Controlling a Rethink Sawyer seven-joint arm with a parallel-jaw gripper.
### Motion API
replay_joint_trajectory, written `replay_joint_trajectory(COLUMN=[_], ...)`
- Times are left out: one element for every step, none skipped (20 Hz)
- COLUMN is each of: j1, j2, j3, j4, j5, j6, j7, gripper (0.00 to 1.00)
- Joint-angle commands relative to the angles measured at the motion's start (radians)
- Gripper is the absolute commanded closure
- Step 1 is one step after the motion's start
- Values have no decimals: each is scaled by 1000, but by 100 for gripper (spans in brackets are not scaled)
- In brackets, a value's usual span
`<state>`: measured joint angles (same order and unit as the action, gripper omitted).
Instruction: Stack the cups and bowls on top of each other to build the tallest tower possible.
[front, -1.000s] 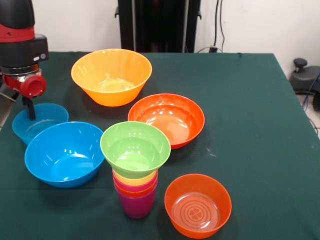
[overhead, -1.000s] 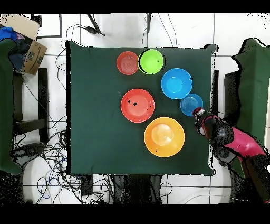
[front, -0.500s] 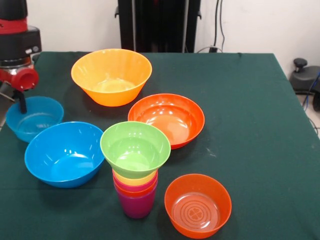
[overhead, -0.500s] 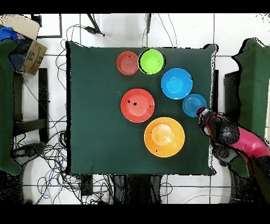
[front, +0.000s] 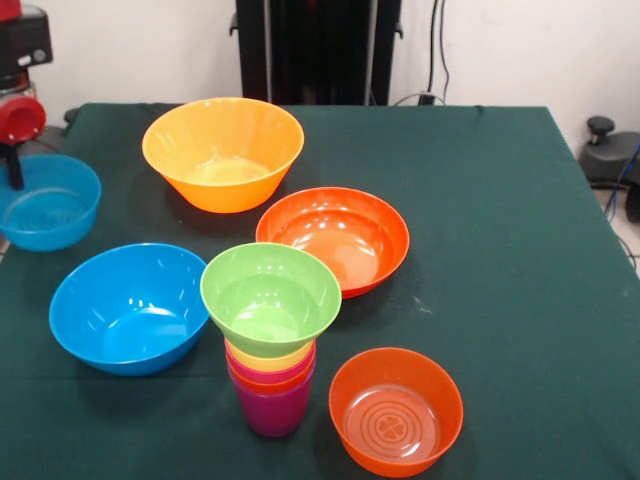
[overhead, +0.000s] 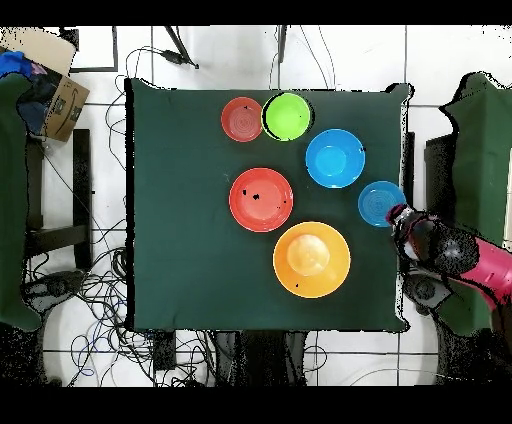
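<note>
At the surface's (front: 500, 220) edge, the gripper's (front: 13, 172) fingers pinch the small blue bowl's (front: 45, 203) rim.

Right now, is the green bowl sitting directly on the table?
No, the green bowl rests on top of the tower of nested cups, above the yellow rim.

Lab: tiled floor (overhead: 200, 70), loose cables (overhead: 90, 290), cloth-covered table (overhead: 180, 200).
</note>
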<state>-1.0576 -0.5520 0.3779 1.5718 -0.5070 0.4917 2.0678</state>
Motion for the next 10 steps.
replay_joint_trajectory(j1=[57, 56, 54, 49, 45, 39, 36, 36, 39, 46], j2=[-57, -61, -65, -70, -73, -76, -78, -82, -86, -96], j3=[21, 28, 34, 49, 59, 76, 86, 98, 100, 104], j4=[-32, -34, -33, -31, -28, -24, -23, -33, -37, -46], j5=[12, 18, 22, 32, 40, 49, 56, 65, 69, 78], j6=[139, 150, 154, 156, 156, 147, 145, 152, 156, 174], j7=[-88, -93, -96, -101, -102, -106, -107, -115, -115, -117], gripper=[100, 100, 100, 100, 100, 100, 100, 100, 100, 100])
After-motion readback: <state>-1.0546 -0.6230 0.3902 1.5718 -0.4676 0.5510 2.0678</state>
